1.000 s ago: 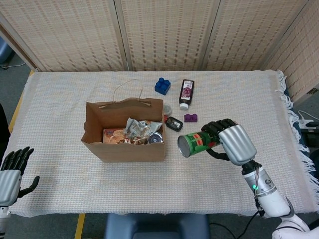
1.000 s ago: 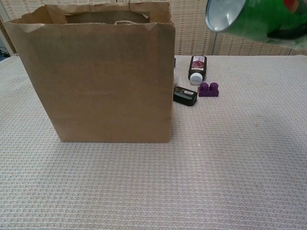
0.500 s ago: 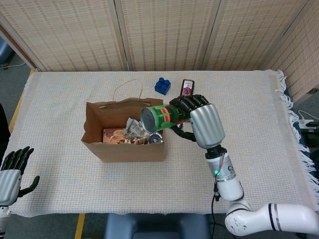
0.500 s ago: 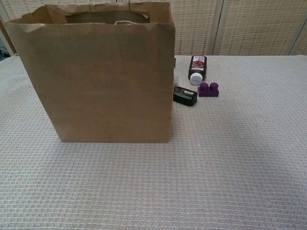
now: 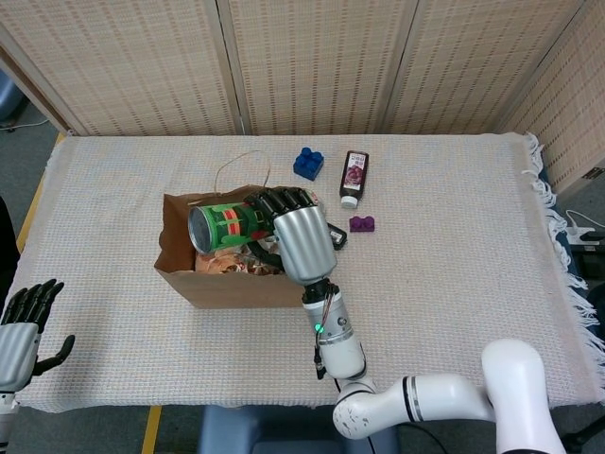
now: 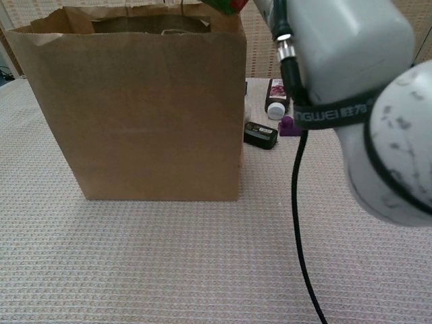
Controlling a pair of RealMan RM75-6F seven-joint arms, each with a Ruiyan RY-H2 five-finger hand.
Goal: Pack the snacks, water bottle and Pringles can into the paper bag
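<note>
In the head view the right hand (image 5: pixel 301 238) grips the green Pringles can (image 5: pixel 222 227), fingers wrapped round its right end, just left of the frame's centre. The can lies on its side above the open mouth of the paper bag (image 5: pixel 232 284), its long axis running left to right across the frame and its silver end facing left, toward the bag's left wall. Beneath it, inside the bag, crumpled snack wrappers (image 5: pixel 232 266) show along the near wall. The bag stands upright on the woven worktop (image 5: pixel 454 255), its string handle (image 5: pixel 242 166) standing up from the far rim. To the right of the bag, partly behind the hand, sits a small black object (image 5: pixel 336 234); further right is a purple block (image 5: pixel 361 224), and above them a dark bottle (image 5: pixel 353 177) lies on its side next to a blue block (image 5: pixel 307 162). The left hand (image 5: pixel 21 326) hangs at the lower left edge of the frame, off the worktop, fingers apart and holding nothing. In the chest view the right arm fills the upper right, hiding part of the purple block there.
</note>
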